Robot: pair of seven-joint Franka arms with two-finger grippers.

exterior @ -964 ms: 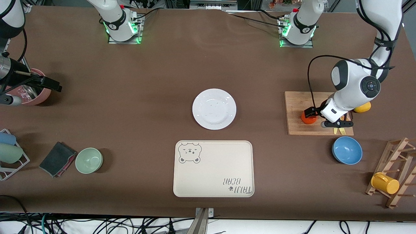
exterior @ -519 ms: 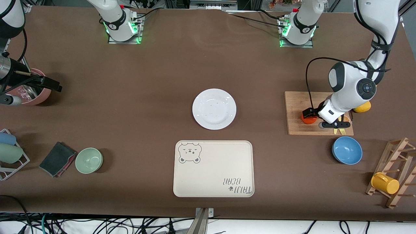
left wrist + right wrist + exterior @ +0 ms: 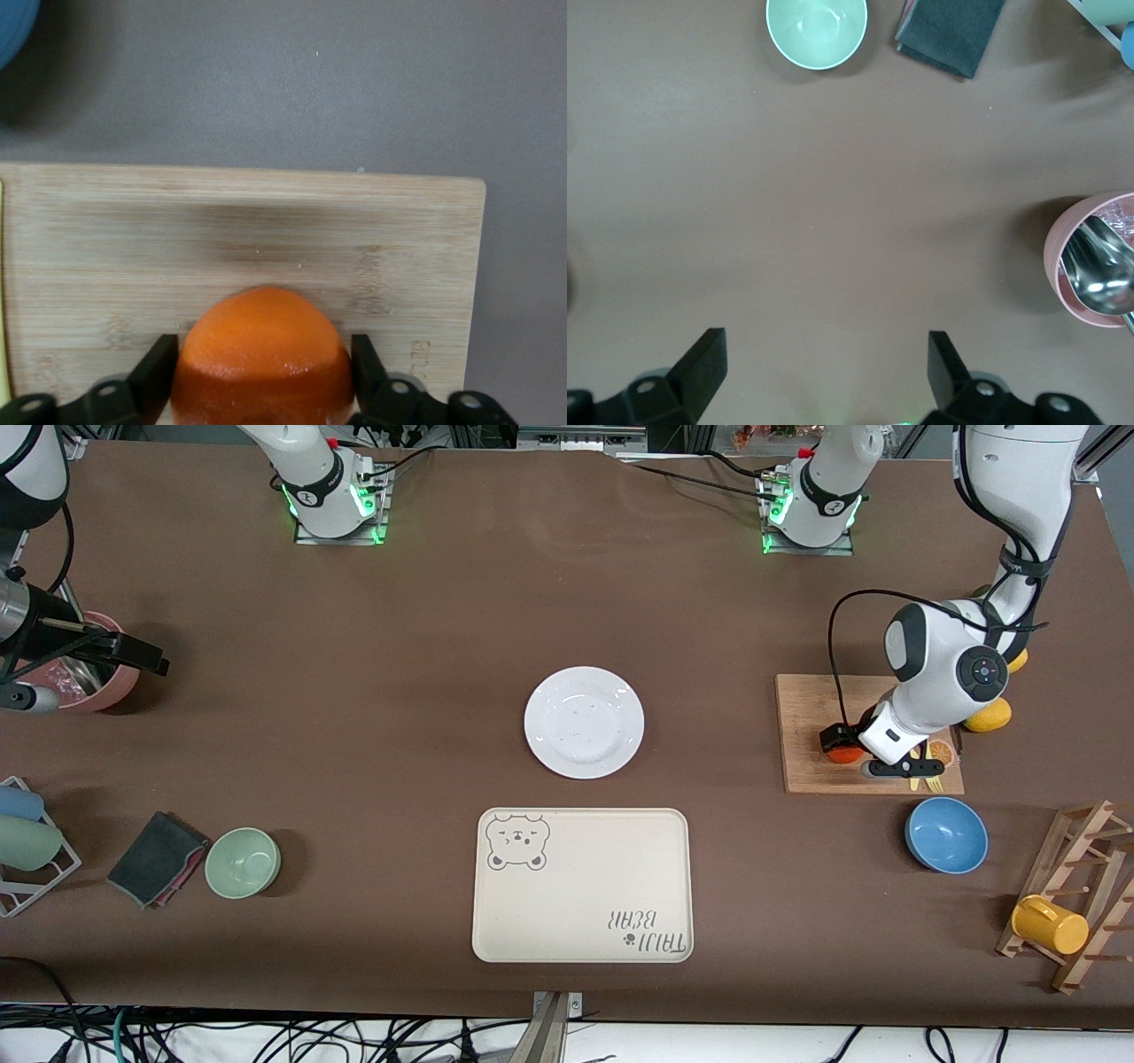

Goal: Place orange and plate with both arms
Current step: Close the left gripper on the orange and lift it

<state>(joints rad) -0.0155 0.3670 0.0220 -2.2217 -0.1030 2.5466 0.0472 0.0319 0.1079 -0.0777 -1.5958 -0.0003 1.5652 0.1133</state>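
Observation:
The orange (image 3: 261, 359) rests on a wooden cutting board (image 3: 372, 221) toward the left arm's end of the table. My left gripper (image 3: 263, 354) is down over it, a black finger pressed against each side of the fruit. From the front only a sliver of the orange (image 3: 846, 755) shows under the left gripper (image 3: 849, 742). The white plate (image 3: 584, 722) lies bare at the table's middle. My right gripper (image 3: 824, 354) waits open over bare table beside a pink bowl (image 3: 1097, 261), at the right arm's end (image 3: 142, 657).
A cream bear tray (image 3: 582, 884) lies nearer the camera than the plate. A blue bowl (image 3: 946, 834), lemons (image 3: 988, 716) and a rack with a yellow mug (image 3: 1050, 924) surround the board. A green bowl (image 3: 243, 862) and dark cloth (image 3: 158, 857) sit toward the right arm's end.
The left arm sank lower over the board and its fingers closed in from wide open onto the orange's sides. The right arm has not moved.

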